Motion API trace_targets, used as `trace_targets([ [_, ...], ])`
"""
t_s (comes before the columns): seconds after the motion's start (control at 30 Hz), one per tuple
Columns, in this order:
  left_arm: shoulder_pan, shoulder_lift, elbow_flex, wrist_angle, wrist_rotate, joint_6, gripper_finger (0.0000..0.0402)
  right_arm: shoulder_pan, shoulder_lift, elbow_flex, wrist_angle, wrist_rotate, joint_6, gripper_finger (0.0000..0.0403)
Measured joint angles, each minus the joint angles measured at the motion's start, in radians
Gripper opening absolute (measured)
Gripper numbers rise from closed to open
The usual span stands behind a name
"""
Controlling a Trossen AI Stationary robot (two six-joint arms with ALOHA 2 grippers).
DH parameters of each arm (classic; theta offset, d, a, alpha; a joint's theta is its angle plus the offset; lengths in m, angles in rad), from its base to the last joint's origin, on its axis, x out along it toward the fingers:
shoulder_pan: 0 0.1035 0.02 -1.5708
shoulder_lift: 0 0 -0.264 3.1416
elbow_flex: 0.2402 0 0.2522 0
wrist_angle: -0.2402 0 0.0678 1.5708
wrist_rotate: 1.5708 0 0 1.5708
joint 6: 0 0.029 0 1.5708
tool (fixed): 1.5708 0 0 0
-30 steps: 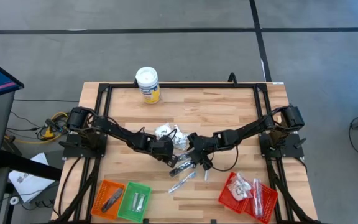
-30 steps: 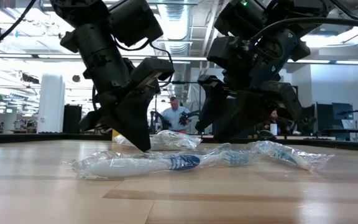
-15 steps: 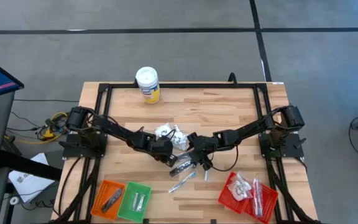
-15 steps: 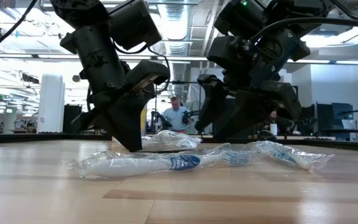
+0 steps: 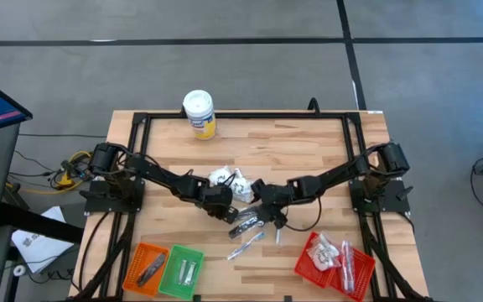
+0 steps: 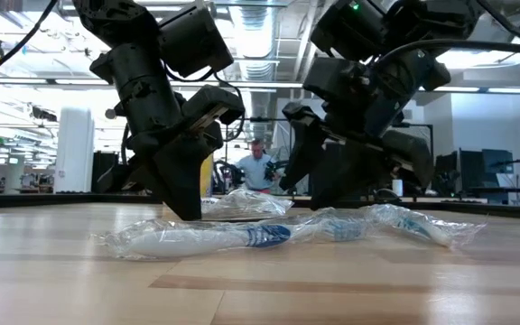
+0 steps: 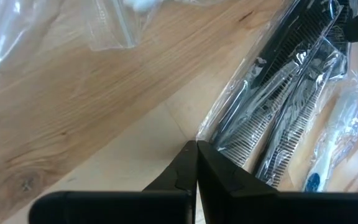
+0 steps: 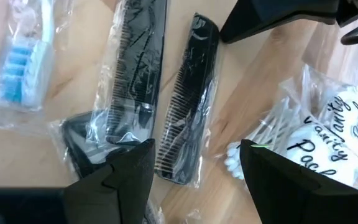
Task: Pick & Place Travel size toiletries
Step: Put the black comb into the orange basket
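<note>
Combs, two black ones in clear wrap, lie side by side at mid-tabletop, long axes parallel and running away from the right pincer, which hangs directly over their near ends, released and wide. Left pincer, clenched on nothing, sits at the wrap's edge, just to the left. Right arm is judged better placed.

Both dark arms reach from the two sides toward the middle of the table and nearly meet there. The left gripper is low, close to the surface, with its two fingers pressed together. The right gripper is just beside it, pointing downward, and its fingers stand clearly apart, holding nothing
</note>
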Motion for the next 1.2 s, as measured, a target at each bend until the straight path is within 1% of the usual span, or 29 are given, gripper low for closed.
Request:
trace_targets([
  [0.23,0.0,0.002,-0.001,0.021,0.0,0.0,0.0,0.002,0.014,0.001,0.009,0.01,-0.011,0.0228],
  [0.3,-0.001,0.002,-0.001,0.021,-0.001,-0.002,0.0,0.002,0.016,-0.001,-0.015,0.011,-0.011,0.0228],
  [0.47,0.021,0.003,-0.002,0.03,0.038,-0.007,0.0,0.007,0.035,0.001,-0.017,0.013,-0.014,0.0228],
  [0.63,0.032,0.005,-0.003,0.045,0.045,-0.007,0.0,0.007,0.036,0.001,-0.009,0.016,-0.014,0.0228],
  [0.83,0.032,0.005,-0.003,0.051,0.046,-0.007,0.0,0.007,0.036,0.001,-0.008,0.05,-0.036,0.0228],
  [1.0,0.032,0.005,-0.003,0.056,0.049,0.0,0.0,0.01,0.036,0.001,0.011,0.13,-0.045,0.0228],
  [1.2,0.032,0.005,-0.003,0.058,0.057,0.001,0.0,0.013,0.036,0.001,0.053,0.138,-0.06,0.0228],
])
